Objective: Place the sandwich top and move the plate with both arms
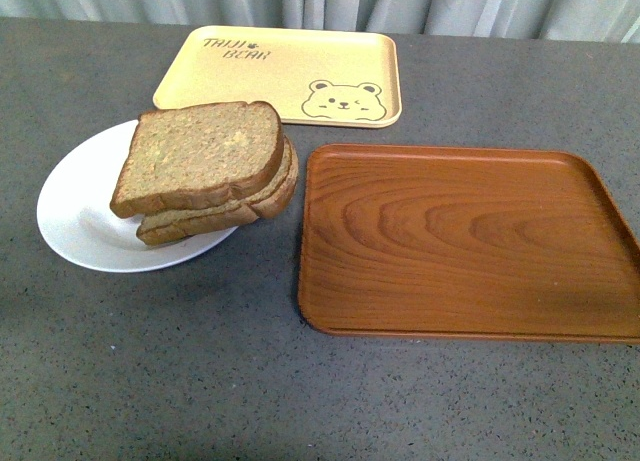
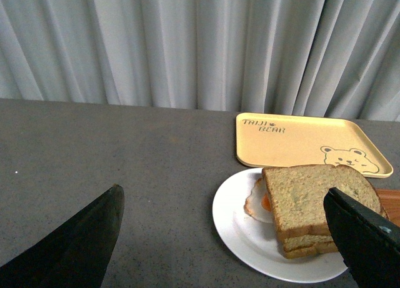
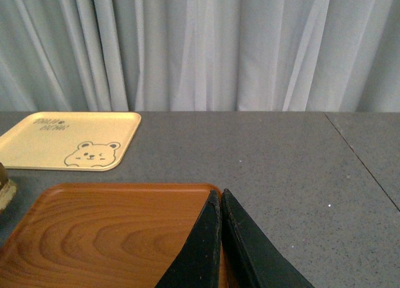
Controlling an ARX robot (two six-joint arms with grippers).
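Toward the left edge of the bench sits the plate, and the sandwich top already lies on the stack, a little askew over the lower slice. A fried egg peeps out on the side away from the wooden tray. The placing looks done, so I judge that the step in hand is moving the plate with both arms. Neither arm shows in the front view.

The left claw stands with its fingers wide apart, holding nothing and touching nothing; the plate's near rim lies between them in its wrist view. The right claw has its fingers pressed together, empty, above the wooden tray's far corner, well apart from the plate.

The next move calls for the right claw to part and for each to take an opposite rim. The bread overhangs the rim nearest the wooden tray, leaving little bare plate on that side. A yellow bear tray lies by the bench's far edge.
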